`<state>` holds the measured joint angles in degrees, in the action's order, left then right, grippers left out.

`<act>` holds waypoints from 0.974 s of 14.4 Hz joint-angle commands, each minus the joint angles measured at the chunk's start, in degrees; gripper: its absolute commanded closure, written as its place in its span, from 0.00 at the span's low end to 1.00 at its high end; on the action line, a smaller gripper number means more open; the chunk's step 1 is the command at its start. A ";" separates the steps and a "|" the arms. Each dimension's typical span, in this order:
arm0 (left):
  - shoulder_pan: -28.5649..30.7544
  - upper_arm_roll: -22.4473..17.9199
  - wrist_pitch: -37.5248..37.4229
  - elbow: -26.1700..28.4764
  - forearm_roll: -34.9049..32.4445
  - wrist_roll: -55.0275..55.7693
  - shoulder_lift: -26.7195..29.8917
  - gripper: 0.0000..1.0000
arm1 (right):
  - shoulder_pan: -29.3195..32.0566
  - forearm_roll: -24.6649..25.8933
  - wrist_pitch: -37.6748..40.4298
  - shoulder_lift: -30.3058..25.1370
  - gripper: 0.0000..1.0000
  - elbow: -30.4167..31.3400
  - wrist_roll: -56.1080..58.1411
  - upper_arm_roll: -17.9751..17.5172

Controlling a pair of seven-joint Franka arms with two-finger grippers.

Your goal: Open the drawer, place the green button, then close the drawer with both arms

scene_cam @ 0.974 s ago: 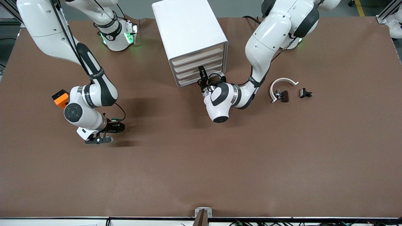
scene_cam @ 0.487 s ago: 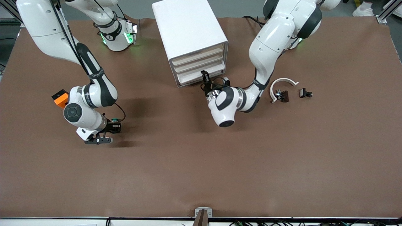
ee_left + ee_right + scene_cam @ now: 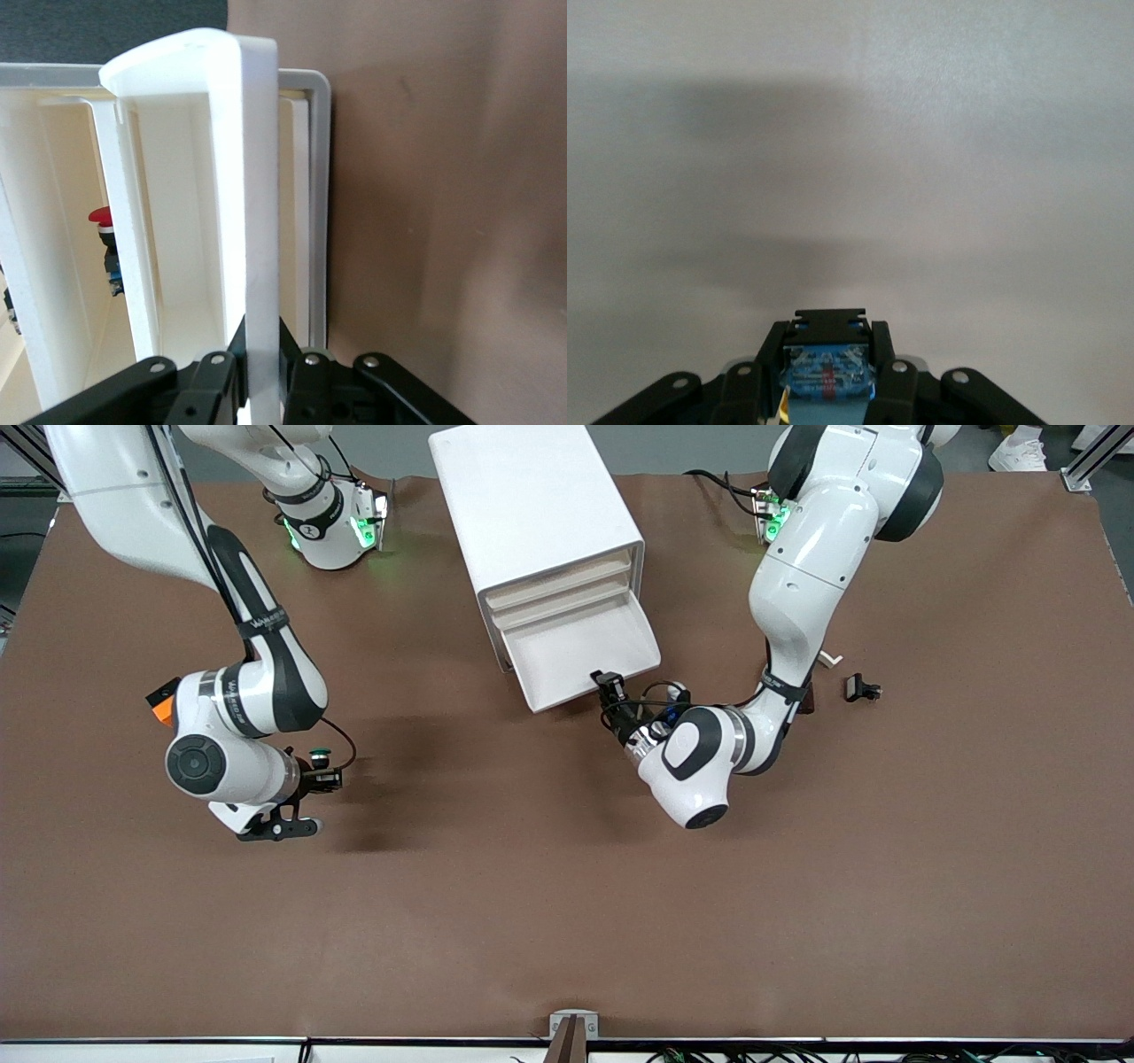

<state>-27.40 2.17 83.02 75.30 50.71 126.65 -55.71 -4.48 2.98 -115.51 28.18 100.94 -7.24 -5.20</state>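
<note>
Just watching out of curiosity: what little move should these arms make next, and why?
Probably the right gripper, shut on the tiny green-capped push-button, should carry it toward the shallow white drawer. The left gripper grips that drawer's front, and it already stands pulled out of the white boxy cabinet.

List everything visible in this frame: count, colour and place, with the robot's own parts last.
cabinet: one, white, mid-table near the bases
drawer: one, white, pulled out of the cabinet
button: one, green-capped, in the right gripper
orange block: one, beside the right arm
black clip: one, toward the left arm's end
table: one, brown
left gripper: black, shut on the drawer front
right gripper: black, shut on the button, over the table
</note>
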 commanded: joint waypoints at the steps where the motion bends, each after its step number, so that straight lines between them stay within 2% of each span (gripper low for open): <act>1: 1.12 -1.38 -0.31 -2.35 0.00 -4.03 -0.02 1.00 | -2.98 -0.68 8.96 -1.72 0.88 -4.95 -6.97 -0.24; 4: 2.09 -1.73 0.38 -2.52 0.09 -4.57 0.07 0.99 | -7.98 -3.06 12.14 -4.09 0.89 -5.84 -18.02 -0.24; 5: 2.35 -1.73 0.56 -2.70 0.09 -4.92 0.07 0.81 | -9.83 -3.50 12.94 -4.71 0.89 -5.84 -22.77 -0.24; 6: 3.23 -1.64 0.56 -2.70 0.17 -6.58 0.16 0.23 | -12.20 -4.64 13.47 -5.23 0.89 -5.84 -28.56 -0.24; 7: 3.58 -1.64 0.56 -2.70 0.26 -7.72 0.33 0.00 | -14.31 -6.21 13.65 -5.59 0.89 -5.84 -34.01 -0.24; 10: 4.63 -2.51 0.39 -3.75 -0.26 -8.08 2.52 0.00 | -20.99 -9.73 13.56 -6.12 0.89 -6.45 -50.18 -0.24; 14: 5.52 -4.62 0.30 -6.38 -8.07 -15.18 7.79 0.00 | -28.73 -15.10 10.50 -5.68 0.88 -8.12 -69.18 -0.16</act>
<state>-21.92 -0.84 84.03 69.33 46.03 115.24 -51.55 -30.68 -9.61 -103.95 22.77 93.74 -69.54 -6.10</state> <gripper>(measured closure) 0.044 0.586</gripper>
